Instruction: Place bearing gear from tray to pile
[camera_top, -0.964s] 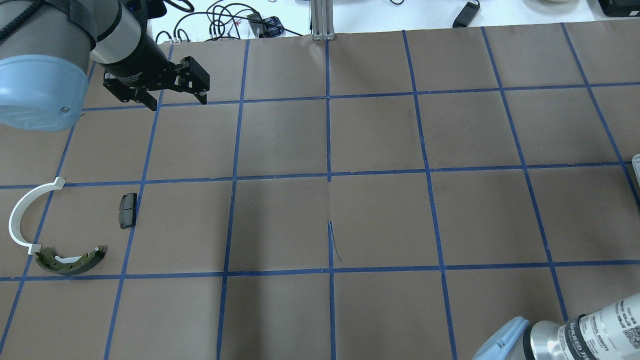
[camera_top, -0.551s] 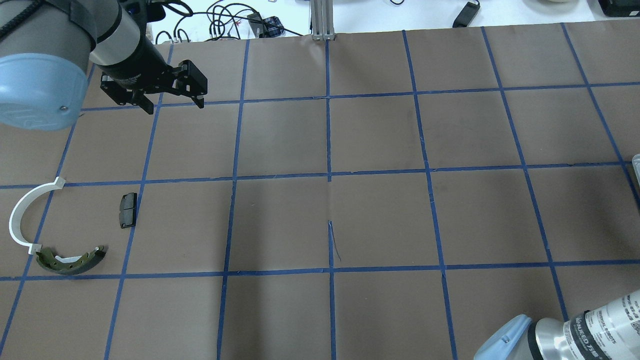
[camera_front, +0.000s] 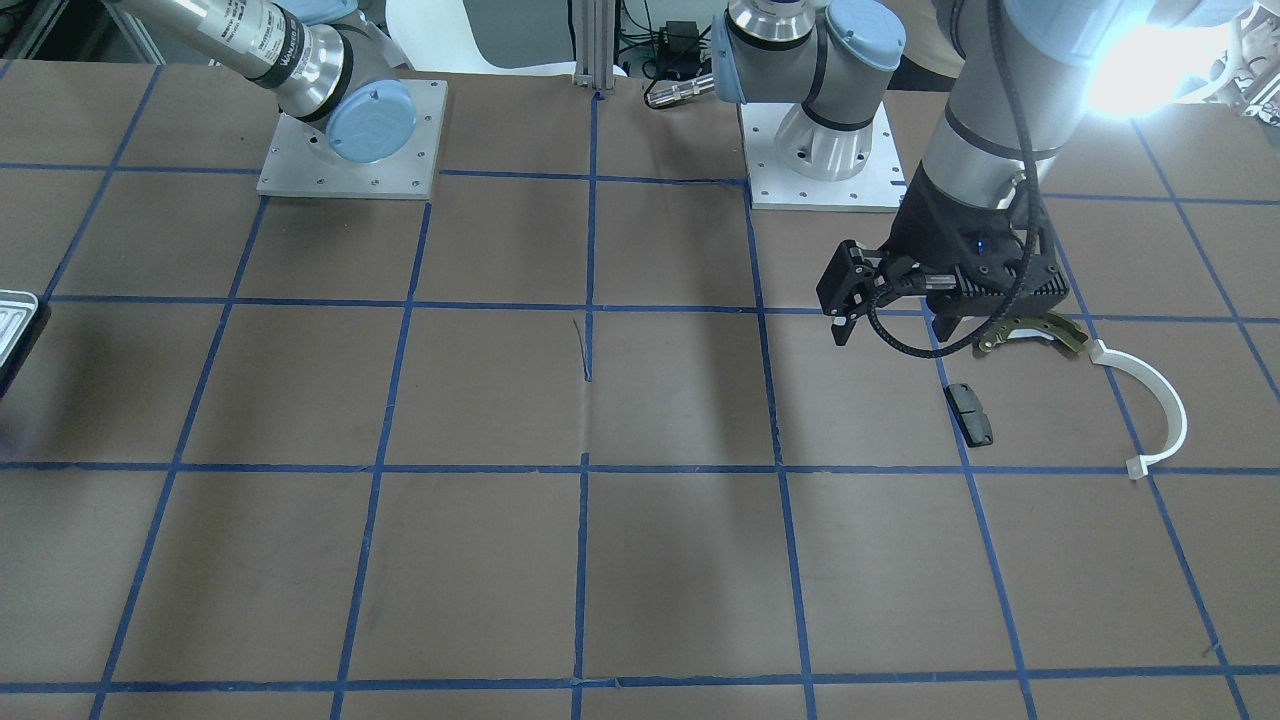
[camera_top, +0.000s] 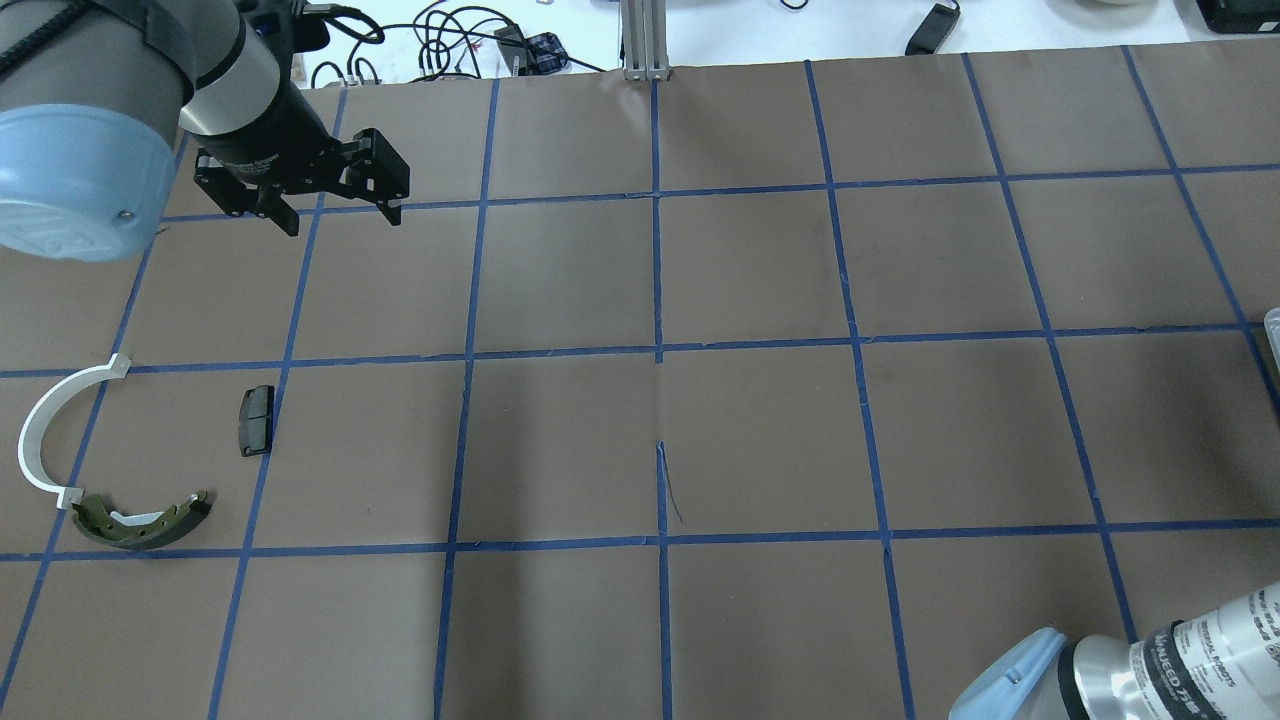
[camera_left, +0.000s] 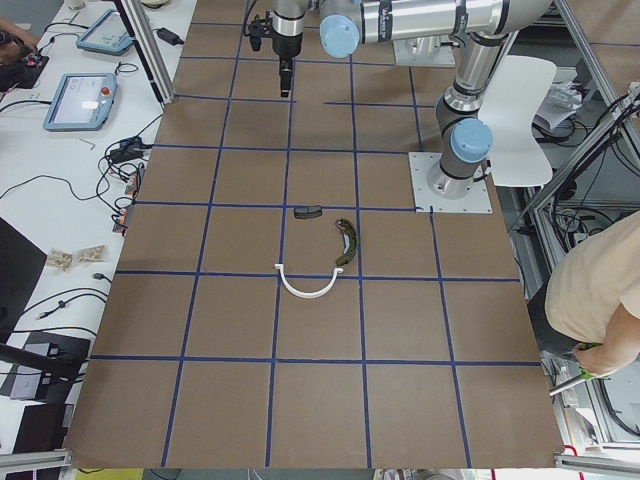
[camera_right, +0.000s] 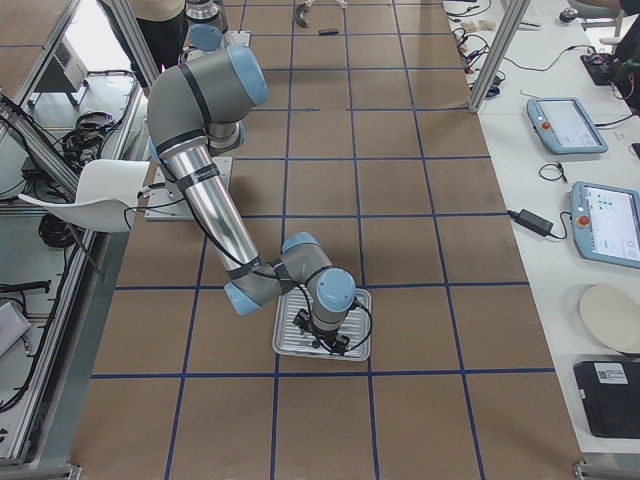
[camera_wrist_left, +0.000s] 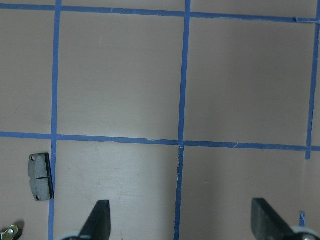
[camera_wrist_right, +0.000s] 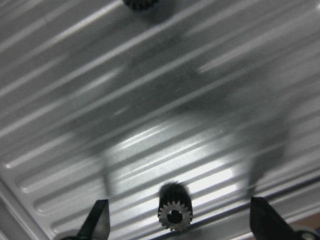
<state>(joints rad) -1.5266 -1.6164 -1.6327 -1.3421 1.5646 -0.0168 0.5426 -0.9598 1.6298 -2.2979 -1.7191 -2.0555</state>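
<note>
A small dark toothed bearing gear (camera_wrist_right: 174, 206) lies on the ribbed silvery tray (camera_wrist_right: 150, 75) between the fingers of my open right gripper (camera_wrist_right: 182, 222), which hovers just above it. The exterior right view shows the same gripper (camera_right: 330, 340) over the tray (camera_right: 290, 345). The pile lies at the table's left: an olive brake shoe (camera_top: 140, 525), a white arc (camera_top: 45, 420) and a black pad (camera_top: 255, 420). My left gripper (camera_top: 340, 218) is open and empty, held above the table beyond the pile.
A second dark gear (camera_wrist_right: 140, 4) lies at the top edge of the right wrist view. The tray's rim (camera_top: 1272, 325) shows at the overhead view's right edge. Cables and tablets lie past the table's far edge (camera_top: 450, 45). An operator (camera_left: 600, 300) stands beside the robot.
My left gripper has shifted slightly left and toward the robot, still open. The right arm's elbow has moved slightly. The pile has not moved.
</note>
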